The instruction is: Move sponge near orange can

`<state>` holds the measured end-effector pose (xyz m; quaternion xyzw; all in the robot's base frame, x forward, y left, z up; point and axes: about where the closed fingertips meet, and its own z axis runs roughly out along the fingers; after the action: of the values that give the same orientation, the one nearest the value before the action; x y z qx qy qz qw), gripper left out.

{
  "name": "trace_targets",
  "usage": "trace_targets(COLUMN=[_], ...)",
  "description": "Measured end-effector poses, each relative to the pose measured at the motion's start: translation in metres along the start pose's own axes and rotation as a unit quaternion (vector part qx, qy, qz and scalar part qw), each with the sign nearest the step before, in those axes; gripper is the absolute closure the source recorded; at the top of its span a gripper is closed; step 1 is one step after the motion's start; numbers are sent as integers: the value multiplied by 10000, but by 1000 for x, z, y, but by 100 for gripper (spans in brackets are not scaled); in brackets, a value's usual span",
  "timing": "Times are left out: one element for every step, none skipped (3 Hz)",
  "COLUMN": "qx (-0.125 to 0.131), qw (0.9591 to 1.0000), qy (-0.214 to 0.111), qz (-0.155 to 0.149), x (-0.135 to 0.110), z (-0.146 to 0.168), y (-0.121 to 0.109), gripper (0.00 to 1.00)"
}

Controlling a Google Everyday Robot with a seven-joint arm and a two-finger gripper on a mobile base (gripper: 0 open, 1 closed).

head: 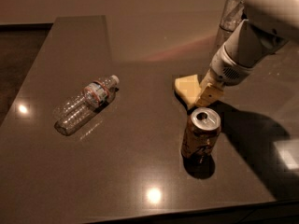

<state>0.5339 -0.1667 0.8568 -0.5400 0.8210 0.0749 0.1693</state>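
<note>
The sponge (pixel 186 87) lies flat right of the table (pixel 140 176) middle, just behind the upright orange can (pixel 201 133). Your gripper (pixel 209 95) is up against its right side, but you can't tell if it's clamped or let go. A capped clear water bottle (pixel 86 104) lies toward the left edge, and a tall glass (pixel 232 10) stands by the back-right corner.

The hand (pixel 209 96) near the orange can (pixel 201 135) hides part of the sponge (pixel 187 87).

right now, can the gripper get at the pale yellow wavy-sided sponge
Likely yes: the gripper sits at the right edge of the pale yellow soft sponge, nothing between them; the orange aluminium can stands apart, nearer the camera.
</note>
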Motion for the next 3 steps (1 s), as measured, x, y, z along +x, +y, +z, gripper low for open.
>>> trace_targets(qx=[-410,-654,-903], qw=[9963,9901,9824], qy=[59,53,34], qz=[-749,-1241,-1633], x=[-1,0,4], z=[-10,-13,-13], y=[49,73,90], gripper=[100,100,83])
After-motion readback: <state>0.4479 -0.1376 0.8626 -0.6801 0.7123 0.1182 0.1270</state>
